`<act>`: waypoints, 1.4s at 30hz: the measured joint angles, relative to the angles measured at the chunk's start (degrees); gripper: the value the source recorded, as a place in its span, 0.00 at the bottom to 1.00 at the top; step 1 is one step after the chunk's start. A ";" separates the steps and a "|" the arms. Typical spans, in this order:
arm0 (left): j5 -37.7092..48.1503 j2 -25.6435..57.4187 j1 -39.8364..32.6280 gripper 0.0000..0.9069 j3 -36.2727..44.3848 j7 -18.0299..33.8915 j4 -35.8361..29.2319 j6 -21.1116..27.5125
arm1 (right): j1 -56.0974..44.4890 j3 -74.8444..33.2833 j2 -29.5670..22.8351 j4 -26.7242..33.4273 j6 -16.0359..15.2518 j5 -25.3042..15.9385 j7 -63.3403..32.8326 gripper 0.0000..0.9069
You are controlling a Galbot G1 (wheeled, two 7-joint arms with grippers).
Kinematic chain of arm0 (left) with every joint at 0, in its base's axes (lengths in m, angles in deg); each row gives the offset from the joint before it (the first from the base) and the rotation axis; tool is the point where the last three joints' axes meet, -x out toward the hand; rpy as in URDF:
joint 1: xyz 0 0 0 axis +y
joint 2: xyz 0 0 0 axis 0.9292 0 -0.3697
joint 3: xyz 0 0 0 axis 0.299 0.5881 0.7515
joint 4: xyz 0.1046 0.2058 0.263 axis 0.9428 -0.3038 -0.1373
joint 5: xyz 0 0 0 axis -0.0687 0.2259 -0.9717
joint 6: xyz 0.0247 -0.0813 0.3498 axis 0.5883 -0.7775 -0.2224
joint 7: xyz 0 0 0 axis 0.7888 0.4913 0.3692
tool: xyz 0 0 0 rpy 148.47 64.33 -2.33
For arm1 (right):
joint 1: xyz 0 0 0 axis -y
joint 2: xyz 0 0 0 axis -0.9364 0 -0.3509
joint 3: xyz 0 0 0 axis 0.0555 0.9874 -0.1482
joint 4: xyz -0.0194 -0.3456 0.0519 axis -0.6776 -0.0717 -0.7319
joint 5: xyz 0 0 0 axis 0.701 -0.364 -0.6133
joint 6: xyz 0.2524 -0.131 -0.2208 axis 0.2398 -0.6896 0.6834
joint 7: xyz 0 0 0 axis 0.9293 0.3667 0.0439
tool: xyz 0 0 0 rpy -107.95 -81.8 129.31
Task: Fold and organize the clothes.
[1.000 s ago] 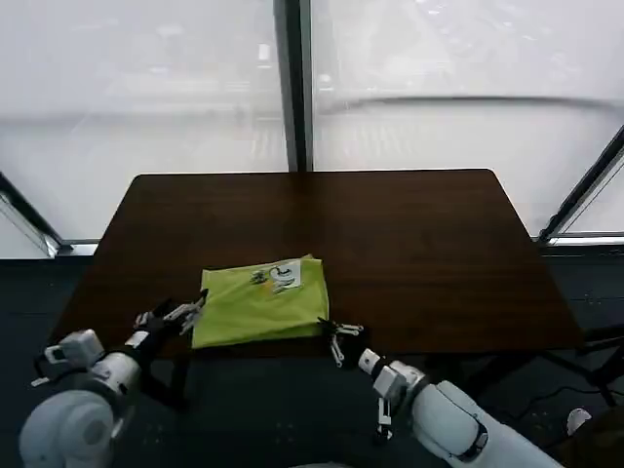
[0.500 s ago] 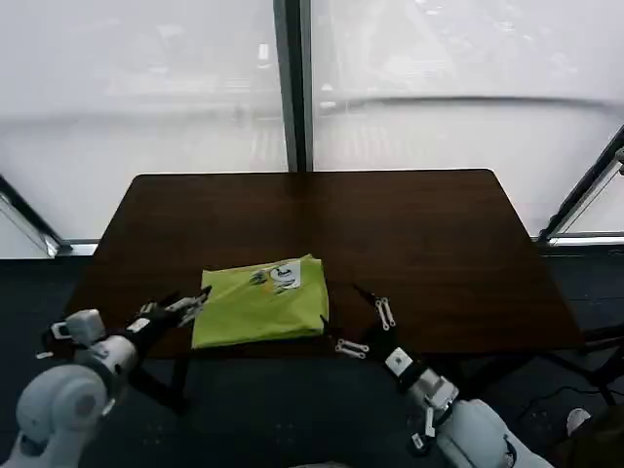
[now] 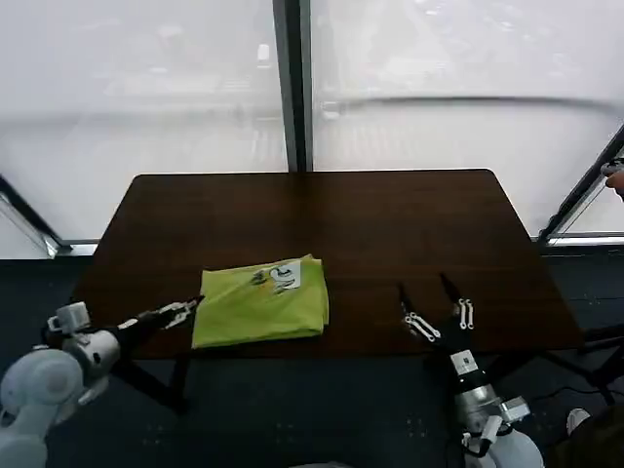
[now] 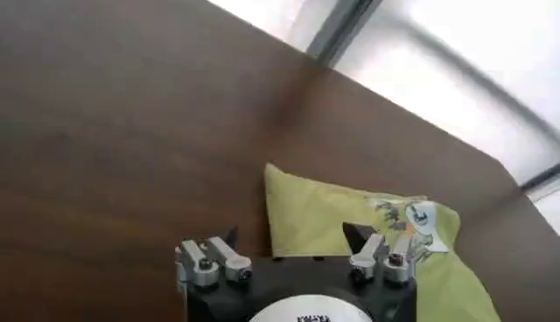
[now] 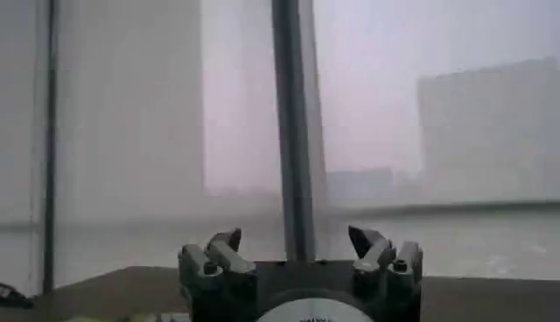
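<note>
The clothes are one lime-green T-shirt (image 3: 260, 302), folded into a neat rectangle near the table's front edge, left of centre, print side up. In the left wrist view the T-shirt (image 4: 332, 219) lies just beyond the open fingers. My left gripper (image 3: 183, 311) hovers at the shirt's left edge, open and holding nothing. My right gripper (image 3: 429, 292) stands at the front edge well to the right of the shirt, fingers spread and pointing up. In the right wrist view the right gripper (image 5: 296, 241) faces the window, with nothing between its fingers.
The dark brown table (image 3: 390, 224) stretches bare behind and to the right of the shirt. A dark window post (image 3: 291, 88) rises behind the table's far edge. Floor lies below the front edge.
The right gripper has swung away from the shirt's right corner to the right and turned upright. The left gripper has drawn back slightly leftward. The shirt has stayed put.
</note>
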 joint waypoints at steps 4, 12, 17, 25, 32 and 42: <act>2.51 2.23 0.23 0.97 0.54 -2.14 1.63 0.01 | -0.05 -0.99 -0.80 0.09 -0.27 0.01 0.00 0.97; 2.95 7.11 -1.00 0.97 3.57 -6.45 4.37 0.00 | -0.84 -2.67 -2.09 -0.32 -0.60 -0.09 0.06 0.97; 3.37 9.11 -1.95 0.97 5.47 -7.14 5.76 -0.20 | -1.52 -3.83 -2.90 -0.85 -0.73 -0.20 0.07 0.97; 5.13 8.86 -2.21 0.97 8.22 -6.55 3.78 -0.20 | -2.27 -4.41 -4.23 -1.75 -0.80 -1.20 0.10 0.97; 5.35 7.09 -3.97 0.90 10.44 -6.09 3.79 -0.14 | -2.67 -4.43 -4.99 -2.22 -0.79 -1.74 0.19 0.97; 5.27 5.93 -4.52 0.00 9.31 -5.07 3.75 0.25 | -2.46 -3.83 -5.54 -2.52 -0.58 -2.23 0.18 0.97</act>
